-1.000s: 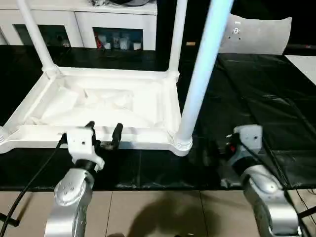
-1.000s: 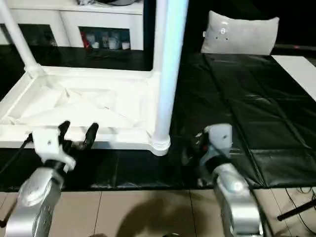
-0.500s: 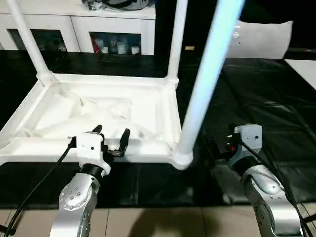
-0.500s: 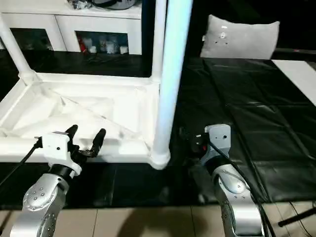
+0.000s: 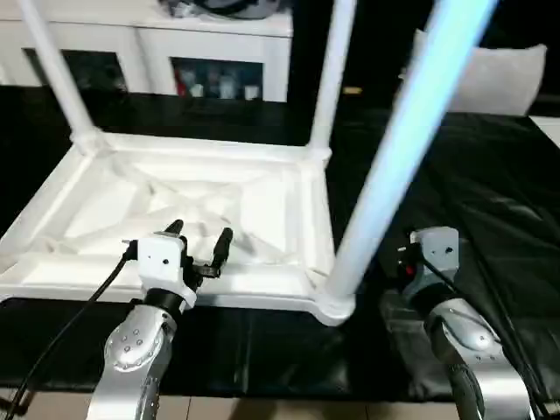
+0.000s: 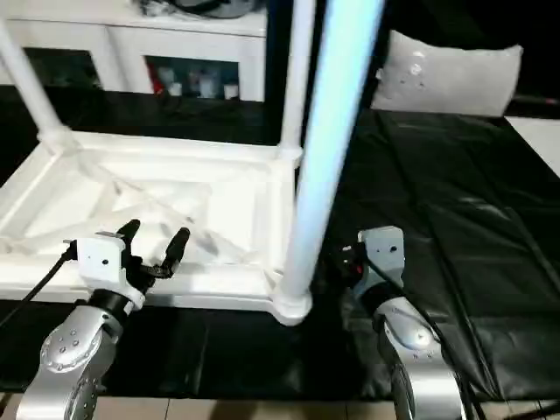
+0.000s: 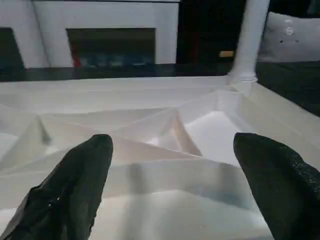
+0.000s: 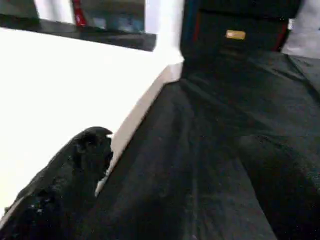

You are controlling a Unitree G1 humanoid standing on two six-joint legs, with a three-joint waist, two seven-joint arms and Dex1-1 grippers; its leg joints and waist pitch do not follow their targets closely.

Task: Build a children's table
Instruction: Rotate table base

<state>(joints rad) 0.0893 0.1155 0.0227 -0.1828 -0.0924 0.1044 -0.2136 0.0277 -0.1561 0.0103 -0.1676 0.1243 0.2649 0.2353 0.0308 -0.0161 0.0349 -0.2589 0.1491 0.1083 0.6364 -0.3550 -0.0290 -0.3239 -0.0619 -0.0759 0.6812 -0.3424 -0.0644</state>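
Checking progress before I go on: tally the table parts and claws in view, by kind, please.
Tabletop, lying underside up: 1
Legs standing in its corner sockets: 3 (far left, far right, near right)
Claws, both open and holding nothing: 2 (left claw, right claw)
Total: 6

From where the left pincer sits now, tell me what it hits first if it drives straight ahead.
The left pincer, open, points at the near rim of the upturned tabletop. It would probably meet that rim first, though how far off the rim lies is hard to judge.
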